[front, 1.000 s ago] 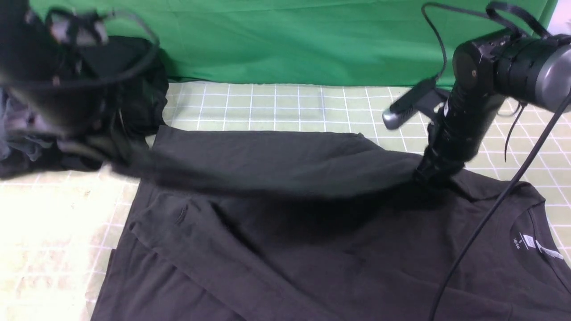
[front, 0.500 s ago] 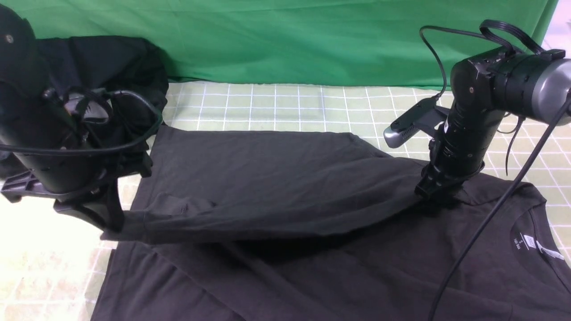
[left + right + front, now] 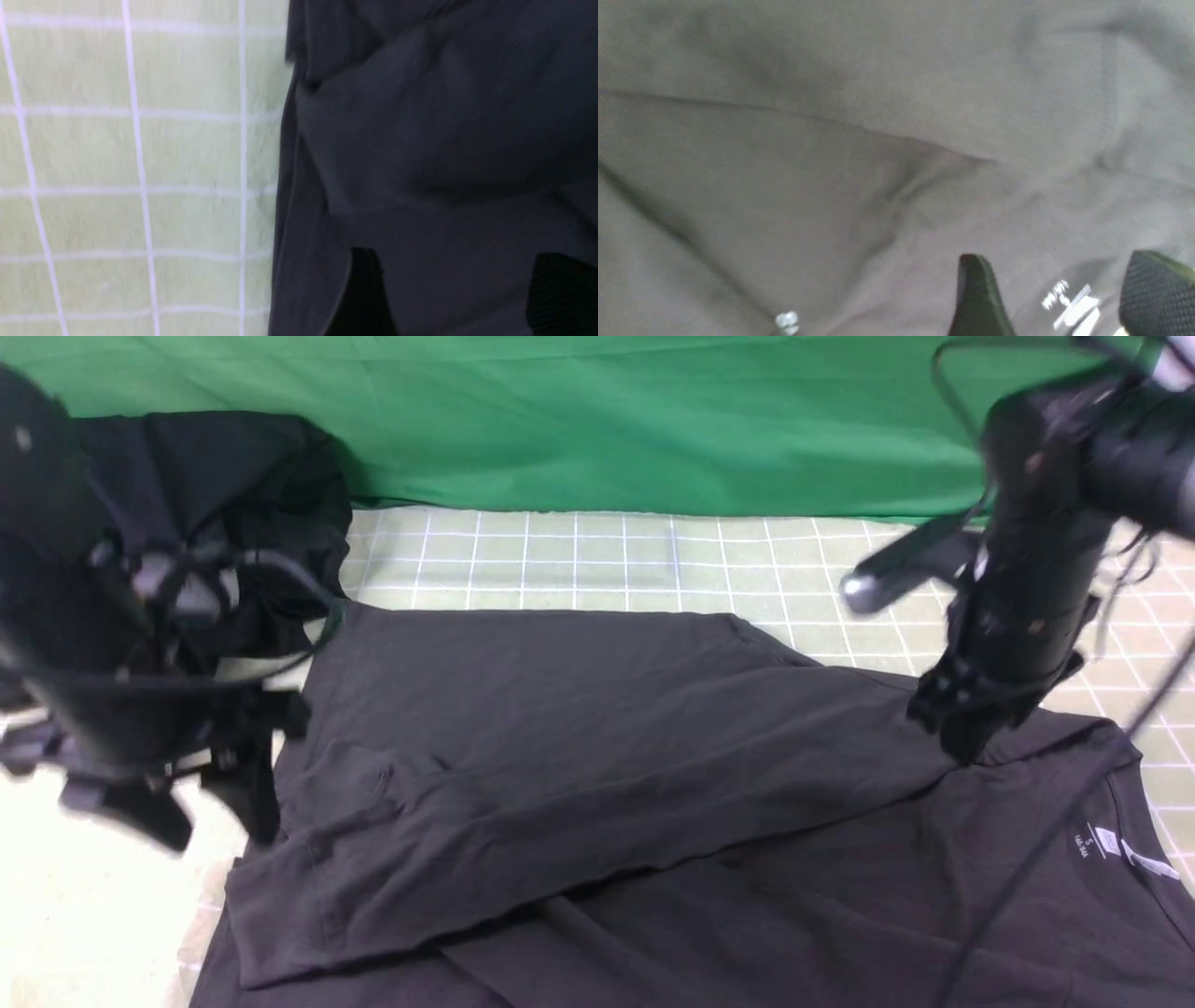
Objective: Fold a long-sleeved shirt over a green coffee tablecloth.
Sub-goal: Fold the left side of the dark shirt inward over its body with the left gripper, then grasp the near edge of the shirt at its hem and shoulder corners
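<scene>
The long-sleeved shirt [image 3: 597,728] lies on the green coffee tablecloth [image 3: 597,560], its far part folded forward over the rest. Its collar with a white label [image 3: 1106,840] is at the right. My left gripper [image 3: 196,807] hovers at the shirt's left edge, blurred, fingers spread. In the left wrist view that gripper [image 3: 460,289] is open above the dark cloth [image 3: 444,140] with nothing between its fingers. My right gripper [image 3: 962,742] hangs just above the fold's right end. The right wrist view shows it [image 3: 1064,289] open over the shirt [image 3: 831,186], the white label [image 3: 1069,308] lying below the gap.
A heap of dark garments [image 3: 243,476] sits at the back left, behind my left arm. A plain green backdrop [image 3: 653,420] closes off the far side. A black cable [image 3: 1027,877] from my right arm hangs across the shirt near the collar.
Both grippers have opened and let go of the shirt's edge. The lifted fold has dropped flat onto the shirt. The left arm has come down, the right one has risen slightly, moving right.
</scene>
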### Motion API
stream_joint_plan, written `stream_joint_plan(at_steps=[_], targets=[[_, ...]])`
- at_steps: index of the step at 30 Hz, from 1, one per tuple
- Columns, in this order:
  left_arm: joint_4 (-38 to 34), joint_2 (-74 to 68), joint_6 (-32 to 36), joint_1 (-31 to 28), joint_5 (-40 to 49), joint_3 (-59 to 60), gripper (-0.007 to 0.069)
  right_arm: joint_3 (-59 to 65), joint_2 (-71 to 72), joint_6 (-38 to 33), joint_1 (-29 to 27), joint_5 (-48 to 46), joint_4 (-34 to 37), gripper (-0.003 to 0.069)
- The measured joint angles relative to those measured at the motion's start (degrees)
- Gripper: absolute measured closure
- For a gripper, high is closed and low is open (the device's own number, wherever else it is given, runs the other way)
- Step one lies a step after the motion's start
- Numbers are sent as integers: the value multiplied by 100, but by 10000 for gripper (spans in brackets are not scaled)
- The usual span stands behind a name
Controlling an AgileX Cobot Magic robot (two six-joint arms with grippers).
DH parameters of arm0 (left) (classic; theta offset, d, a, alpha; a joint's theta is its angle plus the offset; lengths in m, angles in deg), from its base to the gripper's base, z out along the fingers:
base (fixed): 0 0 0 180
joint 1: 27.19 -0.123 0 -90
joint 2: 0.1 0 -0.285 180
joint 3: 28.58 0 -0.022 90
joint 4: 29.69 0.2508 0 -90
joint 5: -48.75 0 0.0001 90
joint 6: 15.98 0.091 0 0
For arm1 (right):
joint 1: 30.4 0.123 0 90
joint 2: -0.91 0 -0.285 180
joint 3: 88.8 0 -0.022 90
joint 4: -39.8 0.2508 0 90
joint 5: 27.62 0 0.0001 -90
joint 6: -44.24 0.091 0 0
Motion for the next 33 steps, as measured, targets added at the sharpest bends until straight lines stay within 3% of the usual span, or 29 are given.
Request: stream_joint_plan(at_steps=[6, 15, 22, 26, 27, 30, 33], targets=[[0, 478, 3, 0, 11, 1504, 116, 0, 1081, -36, 104, -34, 990, 270], [119, 668, -36, 0, -494, 2884, 114, 0, 1901, -177, 871, -7, 1230, 322], [151, 674, -42, 0, -837, 3286, 157, 0, 1957, -177, 933, -7, 1230, 323], [153, 674, -42, 0, -1020, 3386, 307, 0, 1957, -177, 933, -42, 1225, 323], [153, 674, -42, 0, -1051, 3393, 399, 0, 1957, -177, 933, -57, 1225, 323], [153, 674, 29, 0, -1057, 3393, 567, 0, 1997, -177, 933, -66, 1232, 323], [153, 674, 74, 0, -917, 3360, 609, 119, 2149, -291, 933, -48, 1337, 323]])
